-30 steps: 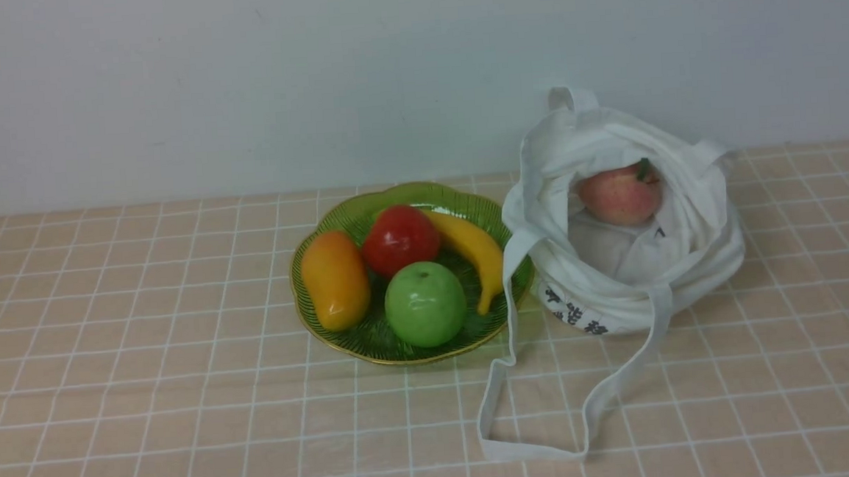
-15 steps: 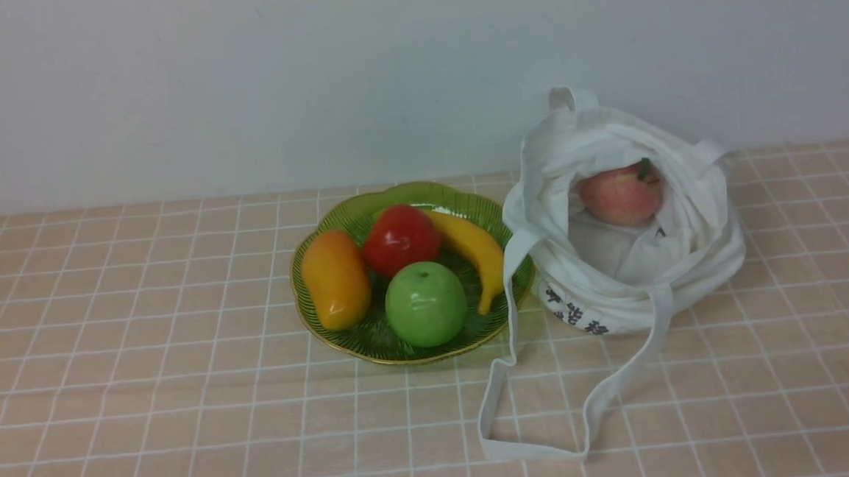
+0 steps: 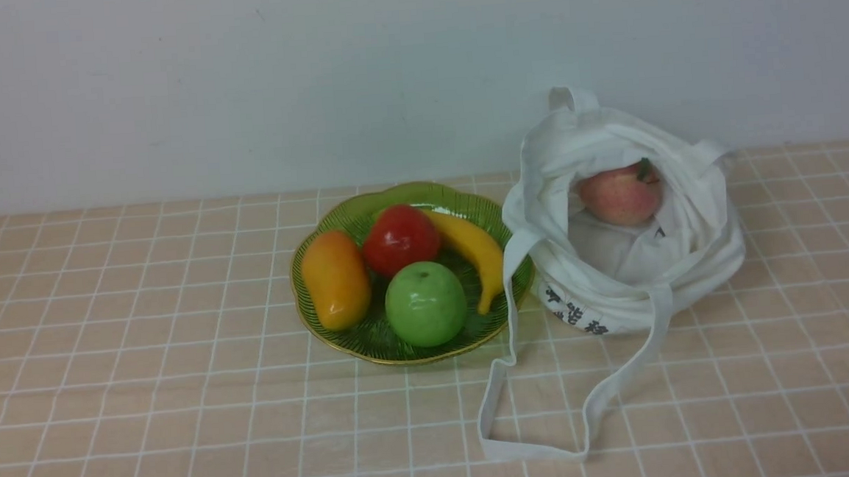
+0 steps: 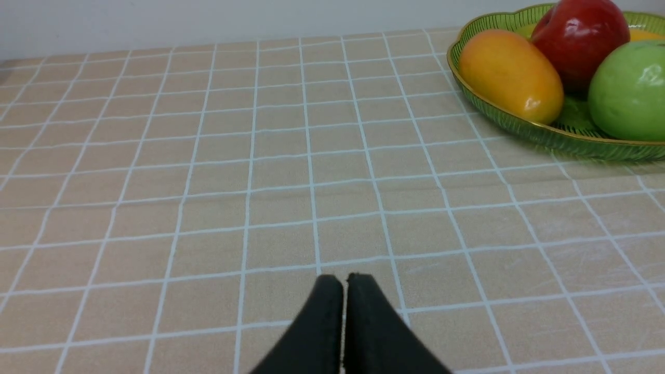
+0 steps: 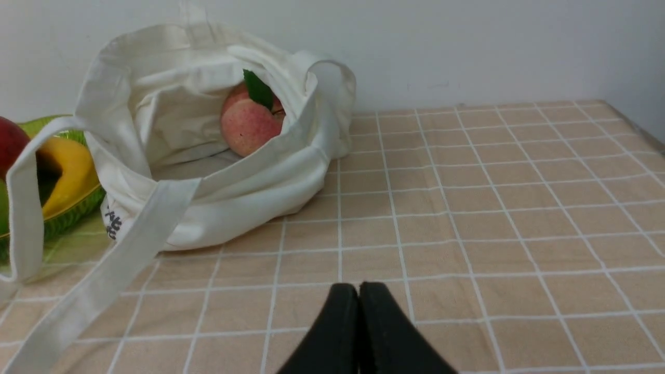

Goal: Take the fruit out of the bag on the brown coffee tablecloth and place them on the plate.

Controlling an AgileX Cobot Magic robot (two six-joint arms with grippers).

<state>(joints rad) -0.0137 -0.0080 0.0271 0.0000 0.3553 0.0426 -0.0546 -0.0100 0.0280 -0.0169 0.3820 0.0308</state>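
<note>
Peach-tan grid-lined tablecloth [image 3: 145, 373] covers worktop. Soft white cloth tote bag [image 3: 617, 256] sits right of wavy-edged green plate [image 3: 335, 222], touching it. Glossy deep red apple [image 3: 399, 239] on plate; paler pink-red leafed peach [image 3: 619, 193] inside bag. Left claw [image 4: 344, 283] clenched, empty. Right claw [image 5: 358, 291] clenched, empty.

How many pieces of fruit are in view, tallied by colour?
Red: 1, deep red apple on the plate
Pink-red: 1, leafed peach in the bag
Green: 1, green apple
Orange: 1, mango
Yellow: 1, banana
Total: 5
</note>
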